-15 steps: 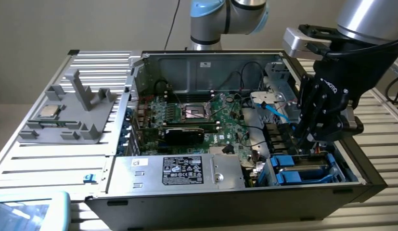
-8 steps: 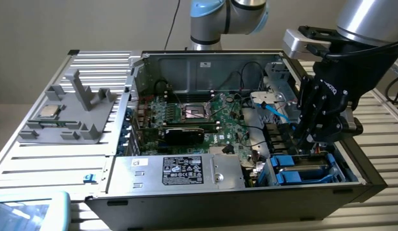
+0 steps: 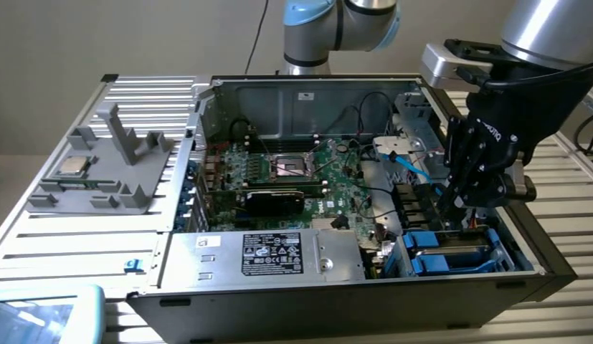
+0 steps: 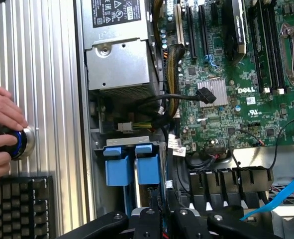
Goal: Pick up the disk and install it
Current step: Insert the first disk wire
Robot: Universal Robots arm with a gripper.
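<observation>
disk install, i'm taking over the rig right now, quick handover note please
Gripper: lowered into the drive bay at the case's front corner, on the exterior view's right; fingers closing on the disk's end.
Disk: blue carrier sits in the bay beside a second blue carrier.
Done: disk brought into the bay.
Left: whether it is fully seated cannot be told.
Note: a person's hand rests on a knob beside the case.

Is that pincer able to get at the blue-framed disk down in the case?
Probably yes: the pincer already hangs inside the open case, just above the disk, with nothing between them.
</observation>
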